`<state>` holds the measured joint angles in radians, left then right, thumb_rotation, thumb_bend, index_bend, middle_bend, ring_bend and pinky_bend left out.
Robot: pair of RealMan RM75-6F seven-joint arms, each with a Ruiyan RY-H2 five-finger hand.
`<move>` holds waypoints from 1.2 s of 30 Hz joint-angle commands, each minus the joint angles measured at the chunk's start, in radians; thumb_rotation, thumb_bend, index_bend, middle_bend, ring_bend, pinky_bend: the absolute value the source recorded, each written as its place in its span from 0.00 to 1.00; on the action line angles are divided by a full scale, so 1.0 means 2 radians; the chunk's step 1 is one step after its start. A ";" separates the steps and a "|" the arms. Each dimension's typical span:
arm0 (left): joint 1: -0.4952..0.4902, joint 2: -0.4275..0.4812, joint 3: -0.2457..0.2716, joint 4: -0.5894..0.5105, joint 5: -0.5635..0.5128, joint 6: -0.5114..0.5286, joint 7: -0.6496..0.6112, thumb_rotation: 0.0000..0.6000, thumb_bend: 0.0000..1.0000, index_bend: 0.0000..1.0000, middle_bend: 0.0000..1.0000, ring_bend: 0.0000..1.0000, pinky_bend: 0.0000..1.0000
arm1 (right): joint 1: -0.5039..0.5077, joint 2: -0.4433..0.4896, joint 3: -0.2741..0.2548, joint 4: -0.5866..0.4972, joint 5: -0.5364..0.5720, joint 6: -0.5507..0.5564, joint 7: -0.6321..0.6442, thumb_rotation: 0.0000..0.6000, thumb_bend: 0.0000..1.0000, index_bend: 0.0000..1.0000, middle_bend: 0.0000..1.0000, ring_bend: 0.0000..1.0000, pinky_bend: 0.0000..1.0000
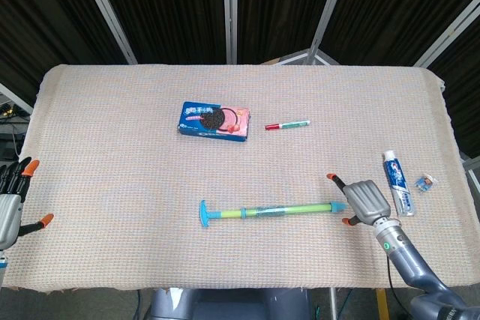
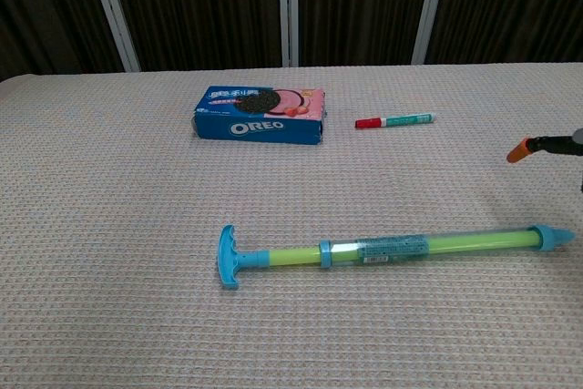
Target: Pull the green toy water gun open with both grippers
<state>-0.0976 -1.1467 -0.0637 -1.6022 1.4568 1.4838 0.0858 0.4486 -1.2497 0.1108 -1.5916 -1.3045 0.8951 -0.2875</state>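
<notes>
Right hand (image 1: 366, 200) hovers just beside the blue nozzle end of the green toy water gun (image 1: 271, 210), fingers apart and gripping nothing; whether it touches the tip is hard to judge. Left hand (image 1: 10, 200) sits spread and empty at the table's (image 1: 112, 148) near-left edge, well apart. That gun lies flat near the front, handle pointing left. Behind it sit an Oreo box (image 1: 214, 119) and a marker (image 1: 288, 124); a toothpaste tube (image 1: 396, 182) lies just beyond the right hand.
</notes>
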 commanded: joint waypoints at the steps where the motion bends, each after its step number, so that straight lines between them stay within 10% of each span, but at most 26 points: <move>1: -0.001 -0.002 0.000 0.002 -0.005 -0.005 0.006 1.00 0.00 0.00 0.00 0.00 0.00 | 0.017 -0.030 -0.006 0.013 0.007 -0.014 -0.024 1.00 0.00 0.27 1.00 1.00 1.00; 36: -0.008 -0.013 0.001 0.006 -0.019 -0.022 0.027 1.00 0.00 0.00 0.00 0.00 0.00 | 0.036 -0.081 -0.023 0.054 0.029 0.005 -0.025 1.00 0.33 0.59 1.00 1.00 1.00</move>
<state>-0.1123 -1.1718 -0.0634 -1.5926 1.4215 1.4443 0.1386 0.5226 -1.4118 0.0627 -1.4773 -1.2530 0.9033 -0.3442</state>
